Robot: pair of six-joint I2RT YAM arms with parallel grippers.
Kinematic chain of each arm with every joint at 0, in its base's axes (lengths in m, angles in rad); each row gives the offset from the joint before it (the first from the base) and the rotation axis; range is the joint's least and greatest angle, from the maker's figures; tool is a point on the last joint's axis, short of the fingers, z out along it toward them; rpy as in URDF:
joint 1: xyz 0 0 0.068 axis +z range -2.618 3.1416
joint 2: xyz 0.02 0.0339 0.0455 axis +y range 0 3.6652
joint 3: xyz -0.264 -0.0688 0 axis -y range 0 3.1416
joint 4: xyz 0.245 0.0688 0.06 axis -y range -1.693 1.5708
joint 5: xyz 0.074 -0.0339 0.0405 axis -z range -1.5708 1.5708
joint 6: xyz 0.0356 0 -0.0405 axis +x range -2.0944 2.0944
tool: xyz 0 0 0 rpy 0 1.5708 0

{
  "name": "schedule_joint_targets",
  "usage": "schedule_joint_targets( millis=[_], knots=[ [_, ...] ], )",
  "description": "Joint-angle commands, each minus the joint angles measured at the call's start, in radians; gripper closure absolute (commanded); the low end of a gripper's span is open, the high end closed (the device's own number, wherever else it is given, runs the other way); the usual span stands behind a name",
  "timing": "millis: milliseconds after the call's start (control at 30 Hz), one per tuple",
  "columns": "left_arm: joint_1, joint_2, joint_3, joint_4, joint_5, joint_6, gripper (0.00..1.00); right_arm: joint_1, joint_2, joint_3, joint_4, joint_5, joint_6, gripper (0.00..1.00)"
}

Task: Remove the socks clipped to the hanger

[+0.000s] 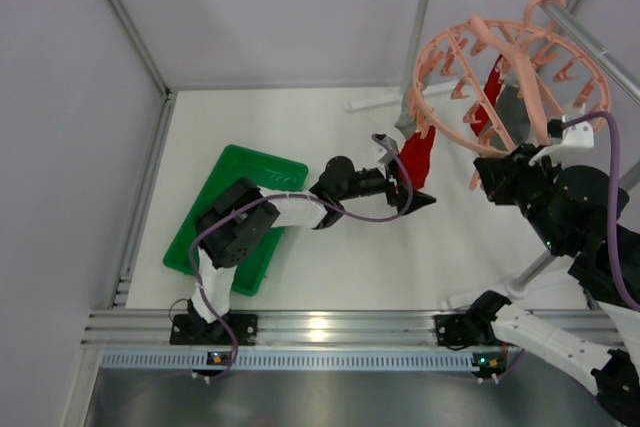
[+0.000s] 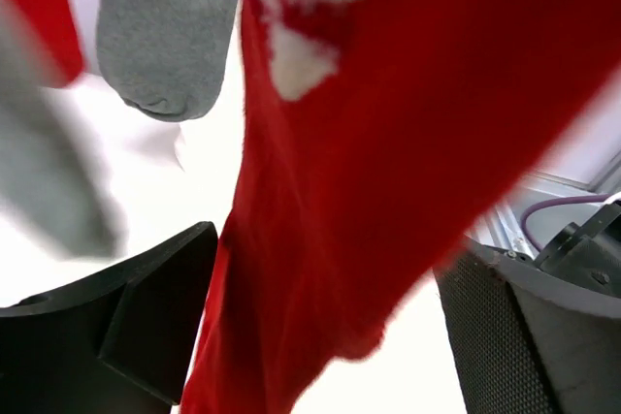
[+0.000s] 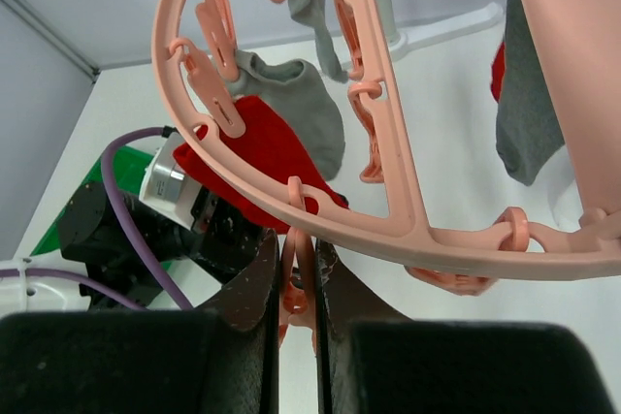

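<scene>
Red sock [image 2: 388, 143] dangles within spread left claw [image 2: 325, 332].

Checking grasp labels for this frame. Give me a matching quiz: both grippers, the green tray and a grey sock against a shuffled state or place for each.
Things:
1. left gripper
2. right gripper
3. green tray
4. grey sock

States or places:
A. shut on a hanger clip
B. flat on the table, on the left side
C. open, jaws either side of a red sock
D. hanging from the hanger

Pairs: 1-C; 2-A; 3-B; 4-D
</scene>
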Motion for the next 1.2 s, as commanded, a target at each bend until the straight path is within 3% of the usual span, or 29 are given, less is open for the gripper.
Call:
schedule_joint_targets(
  millis=[0, 67, 100, 233, 300, 333, 467, 533, 567, 600, 633, 700, 800, 833, 933, 967, 1067, 1167],
  knots=[
    [-0.004, 0.007, 0.011, 0.097, -0.010, -0.030, 0.08, 0.012, -0.021, -0.056, 0.003, 0.006, 0.030, 1.00],
    [-0.004, -0.001, -0.018, 0.088, -0.043, -0.030, 0.19, 0.014, -0.022, -0.085, 0.012, 0.030, 0.041, 1.00],
    [-0.004, -0.007, -0.029, 0.078, -0.056, -0.033, 0.29, 0.012, -0.021, -0.089, 0.012, 0.039, 0.053, 0.99],
    [-0.004, -0.044, -0.069, 0.046, -0.134, -0.114, 0.47, 0.013, -0.013, -0.109, 0.037, 0.050, 0.062, 0.90],
    [-0.007, -0.047, -0.066, 0.008, -0.165, -0.133, 0.62, 0.012, -0.005, -0.119, 0.034, 0.059, 0.062, 0.88],
    [-0.012, -0.047, -0.057, -0.033, -0.171, -0.137, 0.81, 0.012, -0.002, -0.120, 0.032, 0.070, 0.064, 0.84],
    [-0.042, -0.046, -0.023, -0.060, -0.243, -0.130, 0.99, 0.012, 0.013, -0.125, 0.022, 0.079, 0.085, 0.79],
    [-0.053, -0.058, -0.023, -0.070, -0.304, -0.134, 1.00, 0.012, 0.003, -0.137, 0.031, 0.079, 0.110, 0.78],
    [-0.056, -0.067, -0.030, -0.086, -0.316, -0.139, 1.00, 0.013, -0.016, -0.157, 0.038, 0.075, 0.116, 0.72],
    [-0.058, -0.082, -0.039, -0.104, -0.359, -0.145, 1.00, 0.012, -0.024, -0.161, 0.038, 0.070, 0.128, 0.59],
    [-0.065, -0.128, -0.053, -0.124, -0.388, -0.155, 1.00, 0.012, -0.025, -0.163, 0.034, 0.064, 0.133, 0.04],
    [-0.088, -0.183, -0.098, -0.217, -0.477, -0.127, 1.00, 0.012, -0.007, -0.134, -0.030, 0.066, 0.146, 0.01],
    [-0.191, -0.259, -0.083, -0.366, -0.742, 0.002, 1.00, 0.014, 0.025, -0.060, -0.132, 0.053, 0.162, 0.00],
    [-0.249, -0.271, -0.073, -0.433, -0.864, 0.037, 1.00, 0.012, 0.016, -0.048, -0.139, 0.028, 0.169, 0.00],
    [-0.340, -0.259, -0.038, -0.486, -1.000, 0.125, 1.00, 0.012, -0.025, -0.037, -0.097, -0.042, 0.186, 0.00],
    [-0.363, -0.248, -0.009, -0.500, -1.115, 0.152, 1.00, 0.013, -0.056, -0.037, -0.081, -0.077, 0.197, 0.01],
    [-0.440, -0.196, 0.058, -0.554, -1.246, 0.229, 1.00, 0.012, -0.074, -0.004, -0.046, -0.166, 0.209, 0.00],
    [-0.478, -0.167, 0.092, -0.569, -1.298, 0.251, 1.00, 0.012, -0.012, 0.073, -0.115, -0.181, 0.222, 0.01]
  ],
)
